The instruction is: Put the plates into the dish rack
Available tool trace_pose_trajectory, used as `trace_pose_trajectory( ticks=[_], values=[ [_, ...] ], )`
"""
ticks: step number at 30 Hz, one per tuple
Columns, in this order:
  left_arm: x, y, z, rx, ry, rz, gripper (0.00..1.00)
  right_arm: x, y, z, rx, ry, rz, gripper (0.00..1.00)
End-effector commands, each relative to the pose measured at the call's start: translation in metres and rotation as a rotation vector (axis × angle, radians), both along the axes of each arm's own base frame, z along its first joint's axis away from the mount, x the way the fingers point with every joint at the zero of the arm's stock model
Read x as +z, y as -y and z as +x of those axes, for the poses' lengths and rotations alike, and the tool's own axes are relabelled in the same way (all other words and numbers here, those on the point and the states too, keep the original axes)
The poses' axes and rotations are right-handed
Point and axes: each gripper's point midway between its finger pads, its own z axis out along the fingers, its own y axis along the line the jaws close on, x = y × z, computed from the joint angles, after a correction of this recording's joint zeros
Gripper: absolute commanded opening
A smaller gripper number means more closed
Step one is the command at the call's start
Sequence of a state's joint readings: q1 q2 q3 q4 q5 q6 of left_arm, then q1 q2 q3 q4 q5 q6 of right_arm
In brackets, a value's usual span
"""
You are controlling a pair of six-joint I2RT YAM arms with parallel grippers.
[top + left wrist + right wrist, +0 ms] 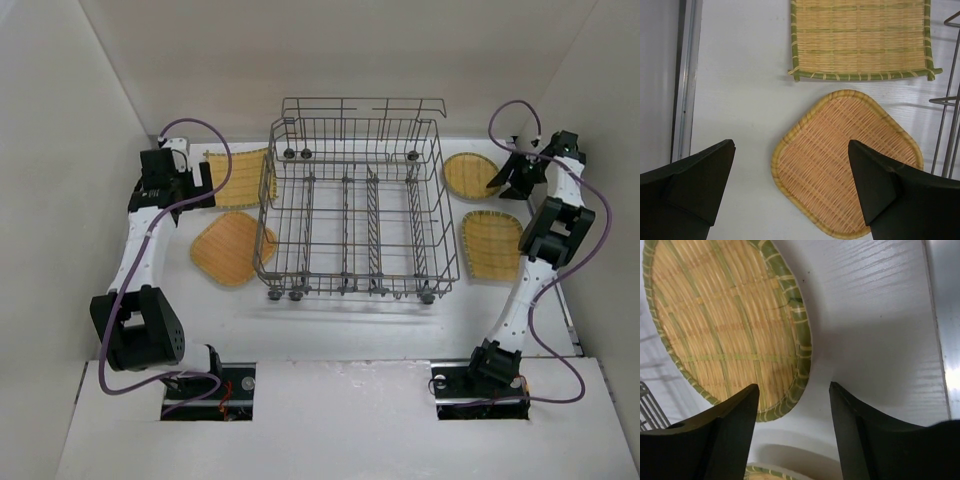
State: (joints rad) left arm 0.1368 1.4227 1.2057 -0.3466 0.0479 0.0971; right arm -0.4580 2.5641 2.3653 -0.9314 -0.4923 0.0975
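On the white table, the arm bases are seen at the near edge, and all four plates are found lying flat on the tabletop, none of them in the dish rack. The rack is set in the middle of the table, its taller rail at the far side and its small wheels along the near side.

To the near left of the rack, an orange plate with rounded corners is laid just beside the rack's wall. To the near right, a pale plate of similar shape is laid a little apart from the rack.

Farther back on the left, a square plate with green edging is placed by the rack's far left corner. The left gripper is held well above the table. In the left wrist view, the left gripper is shown with its fingers spread wide and nothing between them, above the orange plate, with the square plate beyond.

Farther back on the right, a round plate is laid, and the right gripper is held at its outer edge. In the right wrist view, the right gripper is shown with fingers apart, the green rim of the round plate lying in the gap; whether the rim is touched cannot be told.
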Motion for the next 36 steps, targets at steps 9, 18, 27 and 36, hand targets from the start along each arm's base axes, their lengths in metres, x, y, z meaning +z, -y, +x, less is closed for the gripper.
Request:
trace_pose_trajectory(
  ticks=[9, 18, 27, 36],
  values=[
    [0.012, 0.001, 0.000, -0.025, -0.017, 0.016, 0.98, 0.004, 0.001, 0.027, -0.027, 0.111, 0.183, 0.36],
    [0.023, -0.004, 0.012, -0.040, -0.013, 0.048, 0.98, -0.007, -0.002, 0.030, -0.025, 0.106, 0.207, 0.00],
    [0.006, 0.011, 0.011, -0.076, -0.039, 0.037, 0.98, 0.050, 0.002, 0.039, 0.002, 0.201, 0.036, 0.00],
    [-0.005, 0.026, 0.004, -0.106, -0.050, 0.020, 0.98, 0.132, -0.007, 0.046, -0.008, 0.324, -0.130, 0.00]
  ],
)
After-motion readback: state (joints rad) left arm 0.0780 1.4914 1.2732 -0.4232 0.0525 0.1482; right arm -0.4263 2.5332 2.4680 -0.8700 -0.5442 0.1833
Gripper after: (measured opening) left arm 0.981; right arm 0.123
